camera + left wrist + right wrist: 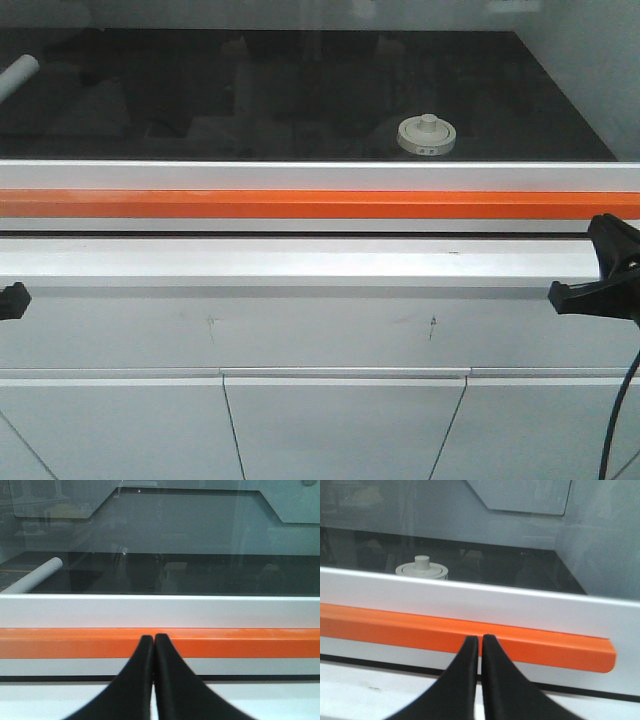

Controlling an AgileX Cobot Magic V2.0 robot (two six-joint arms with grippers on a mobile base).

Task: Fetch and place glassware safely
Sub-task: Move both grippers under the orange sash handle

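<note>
The glassware point(427, 135) is a squat jar with a cream-white knobbed lid, standing on the black worktop behind the glass pane, right of centre. The right wrist view shows only the glassware's lid point(422, 569) above the white frame. My left gripper point(153, 639) is shut and empty, its tips in front of the orange bar point(250, 642). My right gripper point(480, 640) is likewise shut on nothing, facing the orange bar point(395, 627). From the front, the left gripper point(20, 298) shows at the left edge and the right gripper point(560, 297) at the right edge, both below the frame.
A white cylindrical tube point(18, 75) lies on the black worktop point(250, 100) at the far left, behind the glass. A white frame with the orange bar point(300, 203) runs across between my grippers and the worktop. White cabinet doors point(340, 430) are below.
</note>
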